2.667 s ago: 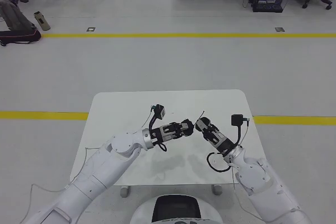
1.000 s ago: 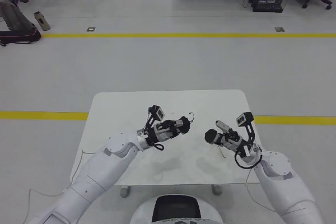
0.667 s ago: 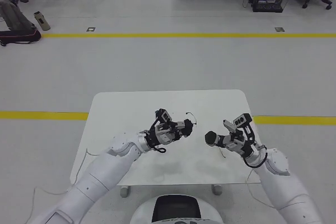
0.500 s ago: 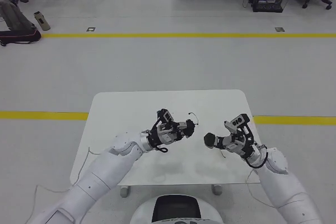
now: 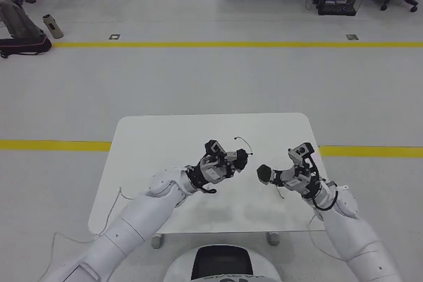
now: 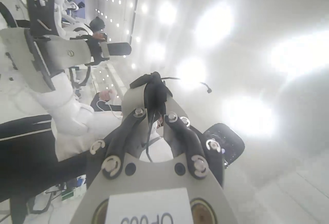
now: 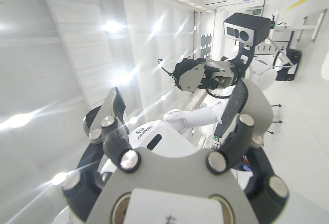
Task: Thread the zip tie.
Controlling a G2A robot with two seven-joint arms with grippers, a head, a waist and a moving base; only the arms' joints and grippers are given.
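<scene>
Seemingly mid-task, threading not yet done: zip tie clamped between the left gripper jaws, tail curling free toward 1 o'clock. Right gripper at 3 o'clock of it, apart, jaws wide and empty. Calls next for pinching the tail and feeding it through the head. Printed label on each wrist plate, cropped.

The zip tie looks like thin, smooth black plastic. The right gripper has black links with shiny rivets and ribbed black pads. The table top is smooth matt white.
</scene>
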